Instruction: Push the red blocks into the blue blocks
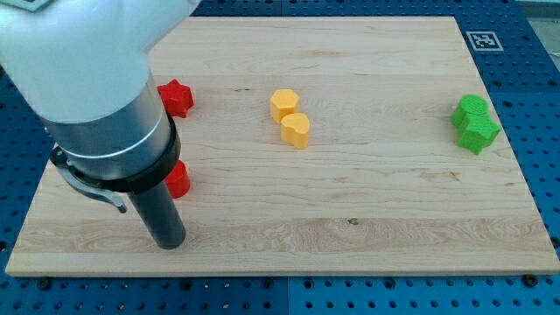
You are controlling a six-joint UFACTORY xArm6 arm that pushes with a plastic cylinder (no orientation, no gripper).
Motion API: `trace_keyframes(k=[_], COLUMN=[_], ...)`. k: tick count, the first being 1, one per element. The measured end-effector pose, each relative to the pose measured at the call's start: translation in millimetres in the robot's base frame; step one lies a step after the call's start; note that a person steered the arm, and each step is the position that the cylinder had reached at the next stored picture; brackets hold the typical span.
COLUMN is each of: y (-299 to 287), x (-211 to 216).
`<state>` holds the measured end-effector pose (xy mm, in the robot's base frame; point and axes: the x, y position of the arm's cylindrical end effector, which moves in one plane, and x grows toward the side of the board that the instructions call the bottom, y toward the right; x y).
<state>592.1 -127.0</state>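
My tip rests on the wooden board near its lower left. A red block, partly hidden by the rod, sits just above and to the right of the tip, touching or nearly touching the rod. A red star-shaped block lies further up, at the arm's right edge. No blue blocks show; the arm's large body covers the board's upper left.
Two yellow blocks touch each other at the upper middle. Two green blocks touch at the right edge. A black-and-white marker sits beyond the board's top right corner.
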Motion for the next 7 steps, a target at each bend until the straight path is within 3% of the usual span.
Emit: trace_keyframes(k=[2, 3, 6, 7], y=[-15.3, -62.0, -7.6, -49.7], x=[2.4, 3.1, -20.5, -47.8])
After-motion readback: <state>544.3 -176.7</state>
